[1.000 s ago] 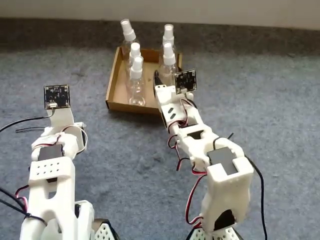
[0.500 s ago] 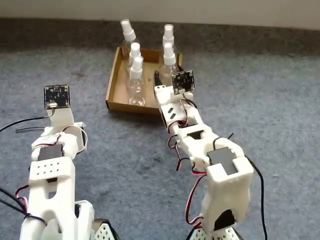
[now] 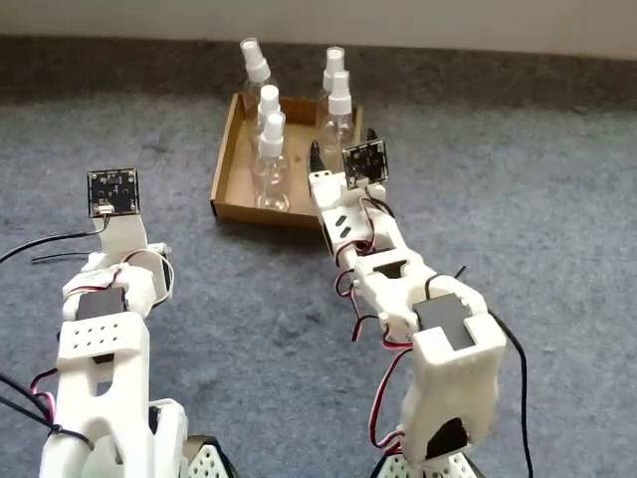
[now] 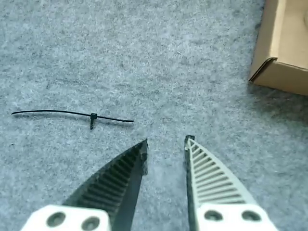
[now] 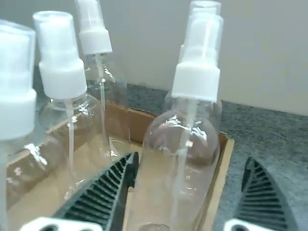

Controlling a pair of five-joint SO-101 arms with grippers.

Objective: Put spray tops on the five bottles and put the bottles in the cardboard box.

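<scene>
The right jaws had swung wide, letting go of the capped bottle [image 5: 190, 144], which stood upright between them inside the cardboard box [image 3: 225, 169]; that placement looked finished. The left jaws hung narrowly parted, a cable tie [image 4: 91, 116] lying just ahead. Grey felted counter [image 3: 518, 199], pale wall [image 3: 498, 20] beyond.

A grey carpet [image 3: 557, 249] with short pile covers the work surface. Along its far edge runs a darker band [image 3: 119, 65], and behind it rises a plain pale wall [image 3: 498, 20]. A thin black cable tie [image 4: 72, 114] lies flat on the carpet. The light is soft.
</scene>
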